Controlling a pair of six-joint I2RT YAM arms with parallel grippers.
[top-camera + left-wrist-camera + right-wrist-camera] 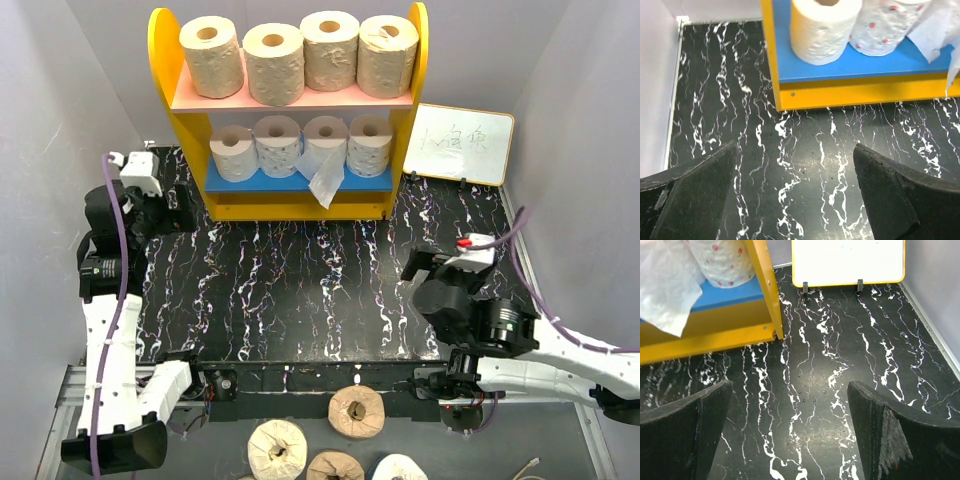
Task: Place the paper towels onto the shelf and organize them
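Yellow-sided two-tier shelf [160, 70] with a pink upper board and a blue lower board stood at upper centre of the top view, on the black white-veined table [300, 300]. Four tan-brown paper rolls [275, 62] sat in a row on the pink board. Four white paper rolls [278, 145] sat in a row on the blue board. One white roll trailed a loose sheet [327, 182] over the front edge. A pink-dotted roll [879, 27] sat just left of it in the left wrist view.

Left gripper [795, 147]: fingers spread wide, nothing between them, over bare table near the shelf's lower left corner. Right gripper [790, 385]: fingers likewise apart and empty, at lower right, near a small white writing board [460, 143].

Judgement: placing appeared complete and sorted by colour, so the step in hand looked like a final check. Several further rolls [357, 411] lay at the bottom of the frame, beyond the near table edge; whether they belonged to the task could not be told. Any next move would call for tucking the hanging sheet back without nudging its neighbours.
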